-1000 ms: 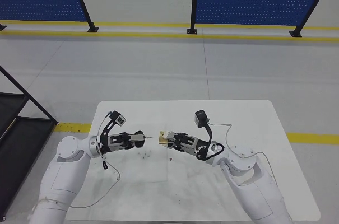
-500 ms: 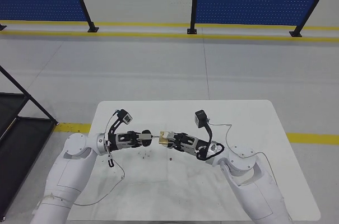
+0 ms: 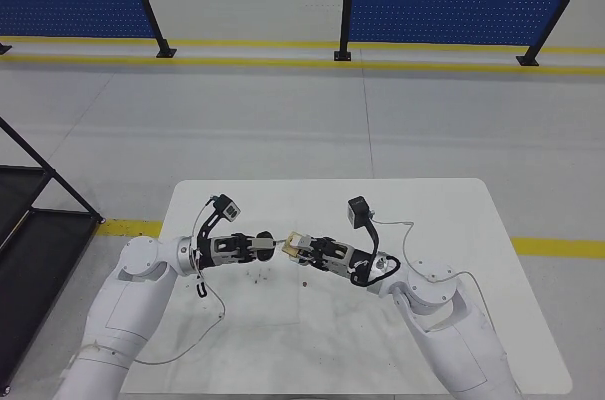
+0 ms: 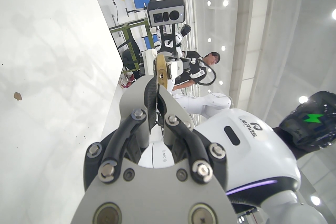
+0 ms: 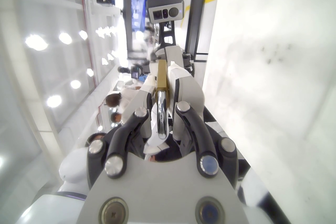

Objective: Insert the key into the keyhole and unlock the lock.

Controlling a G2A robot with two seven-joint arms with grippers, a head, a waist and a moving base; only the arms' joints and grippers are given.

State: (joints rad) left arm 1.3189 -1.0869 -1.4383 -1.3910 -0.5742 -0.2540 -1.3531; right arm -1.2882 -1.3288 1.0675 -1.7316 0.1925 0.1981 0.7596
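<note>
Above the white counter (image 3: 432, 215) we see the two arms meet. The left gripper (image 3: 266, 243) has its jaws clamped on the key (image 4: 158, 86), and the right gripper (image 3: 308, 245) has its jaws clamped on the brass lock (image 5: 162, 75). The key's tip sits at the lock's keyhole face; we cannot tell whether it is inside.

The brass lock (image 3: 298, 243) with a silver shackle is held level above the counter (image 3: 432, 210), the thin key (image 3: 279, 246) tip-first at its keyhole face.
</note>
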